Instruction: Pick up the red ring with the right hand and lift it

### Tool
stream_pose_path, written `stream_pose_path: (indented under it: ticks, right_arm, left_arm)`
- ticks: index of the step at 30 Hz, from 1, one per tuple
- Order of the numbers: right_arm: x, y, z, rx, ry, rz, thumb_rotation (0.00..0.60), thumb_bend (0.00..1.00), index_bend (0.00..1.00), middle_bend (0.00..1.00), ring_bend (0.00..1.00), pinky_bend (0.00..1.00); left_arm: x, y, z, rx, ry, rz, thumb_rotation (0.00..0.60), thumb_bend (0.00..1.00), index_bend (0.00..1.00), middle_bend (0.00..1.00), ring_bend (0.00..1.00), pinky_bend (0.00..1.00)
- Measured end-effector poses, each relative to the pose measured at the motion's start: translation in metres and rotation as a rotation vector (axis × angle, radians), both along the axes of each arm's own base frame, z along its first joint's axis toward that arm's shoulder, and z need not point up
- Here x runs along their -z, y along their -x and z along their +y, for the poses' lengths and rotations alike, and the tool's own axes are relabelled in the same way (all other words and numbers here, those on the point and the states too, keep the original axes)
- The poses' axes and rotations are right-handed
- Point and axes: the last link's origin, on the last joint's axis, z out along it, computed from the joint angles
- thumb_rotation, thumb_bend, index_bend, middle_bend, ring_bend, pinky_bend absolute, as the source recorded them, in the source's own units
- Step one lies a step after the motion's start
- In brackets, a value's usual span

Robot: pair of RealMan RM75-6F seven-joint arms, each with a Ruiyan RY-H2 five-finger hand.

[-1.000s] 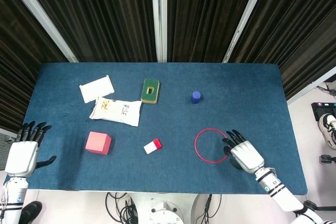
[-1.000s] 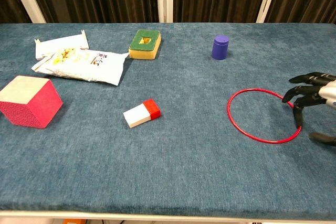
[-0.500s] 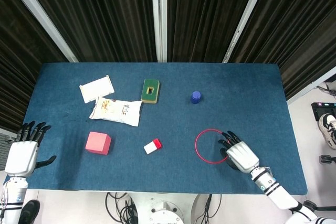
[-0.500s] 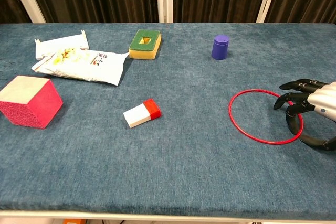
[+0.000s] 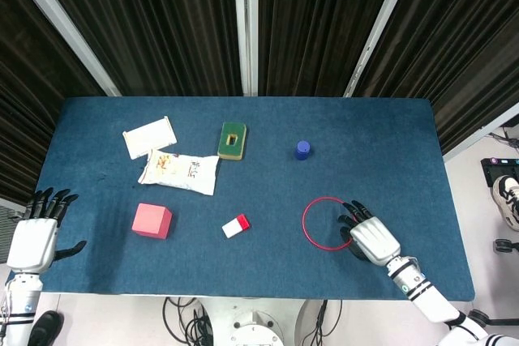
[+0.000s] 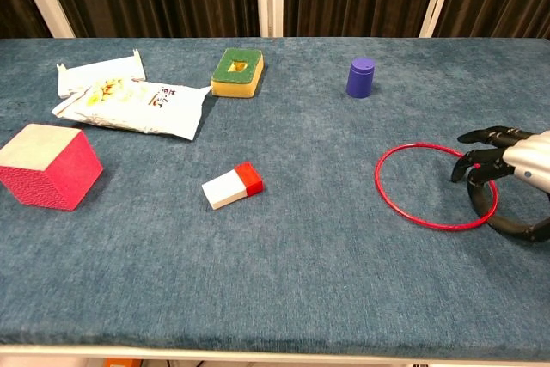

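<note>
The red ring [image 6: 435,185] lay flat on the blue table [image 6: 344,281]; the right hand [image 6: 507,180] curled its fingers over the ring's right edge, grip unclear.

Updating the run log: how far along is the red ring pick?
Done: the right hand has reached the red ring, fingers curled over its right edge.
In hand: the grasp itself; whether the fingers actually pinch the ring can't be told in either view.
Left: the lift. The ring lies flat on the blue table. The left hand rests off the table's left corner, open.
</note>
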Motion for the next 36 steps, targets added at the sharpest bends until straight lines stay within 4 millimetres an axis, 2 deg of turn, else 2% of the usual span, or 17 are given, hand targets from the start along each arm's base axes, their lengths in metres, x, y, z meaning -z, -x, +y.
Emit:
stream_pose_path:
  ticks: [12, 18, 22, 29, 36]
  right_arm:
    - [-0.036, -0.009, -0.025, 0.000, 0.174, -0.069, 0.600, 0.40, 0.73, 0.33, 0.00, 0.00]
    - [-0.063, -0.022, -0.049, -0.024, 0.303, -0.116, 0.600, 0.40, 0.74, 0.33, 0.00, 0.00]
    - [-0.074, -0.038, -0.074, -0.043, 0.347, -0.142, 0.600, 0.40, 0.74, 0.33, 0.00, 0.00]
    - [-0.064, -0.061, -0.116, -0.030, 0.295, -0.133, 0.600, 0.40, 0.74, 0.33, 0.00, 0.00]
    - [-0.031, -0.074, -0.158, 0.018, 0.240, -0.094, 0.600, 0.40, 0.72, 0.32, 0.00, 0.00]
  left_arm:
    - [0.002, 0.000, 0.004, 0.003, 0.008, -0.001, 0.600, 0.09, 0.17, 0.10, 0.00, 0.00]
    - [0.003, -0.002, 0.008, 0.014, 0.013, 0.000, 0.600, 0.09, 0.17, 0.10, 0.00, 0.00]
    - [0.005, -0.004, 0.009, 0.017, 0.018, 0.001, 0.600, 0.09, 0.17, 0.10, 0.00, 0.00]
    - [0.005, -0.005, 0.009, 0.016, 0.019, 0.002, 0.600, 0.09, 0.17, 0.10, 0.00, 0.00]
    - [0.004, -0.002, 0.005, -0.003, 0.017, 0.003, 0.600, 0.09, 0.17, 0.10, 0.00, 0.00]
